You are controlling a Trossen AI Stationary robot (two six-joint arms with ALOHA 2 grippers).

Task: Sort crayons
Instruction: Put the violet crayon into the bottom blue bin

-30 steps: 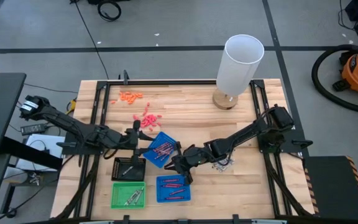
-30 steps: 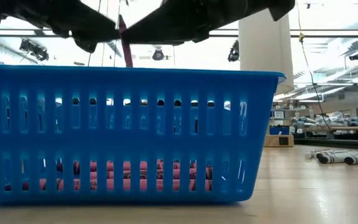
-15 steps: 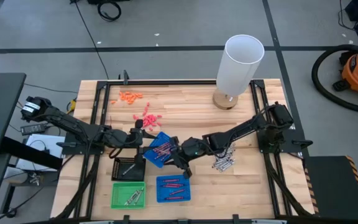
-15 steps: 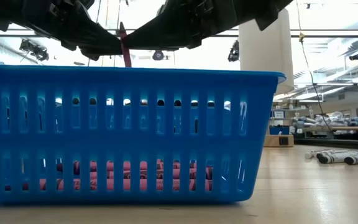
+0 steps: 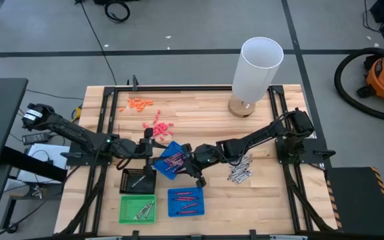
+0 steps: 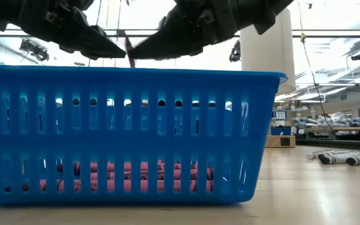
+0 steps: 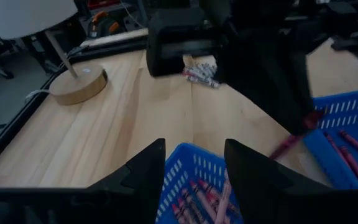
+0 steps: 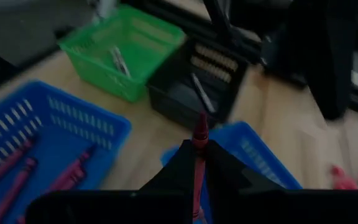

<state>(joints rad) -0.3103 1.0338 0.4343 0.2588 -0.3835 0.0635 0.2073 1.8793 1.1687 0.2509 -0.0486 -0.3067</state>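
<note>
My right gripper [image 8: 197,154] is shut on a red crayon [image 8: 200,127], which hangs above the gap between two blue trays. One blue tray [image 5: 171,160] sits turned cornerwise and holds red crayons. The other blue tray [image 5: 185,202], nearer the front edge, also holds red crayons. Grey crayons [image 5: 240,172] lie loose on the wood to the right. My left gripper [image 7: 194,163] is open, its fingers hanging above the turned tray. My right gripper pinches the red crayon between its two fingertips, with the crayon lying along the fingers. One end [image 8: 200,119] sticks out past the tips. The fingers slant down from the table's right, and the crayon [image 7: 288,144] is lifted clear of both trays.
A green tray [image 5: 137,209] with grey crayons and a black tray [image 5: 139,180] stand at the front left. Pink bits [image 5: 157,127] and orange bits [image 5: 139,103] lie at the far left. A white lamp [image 5: 257,67] on a wooden base stands at the far right.
My right gripper has shifted the red crayon only slightly, toward the table's back. It has stayed shut on the crayon. The trays have kept their places.
</note>
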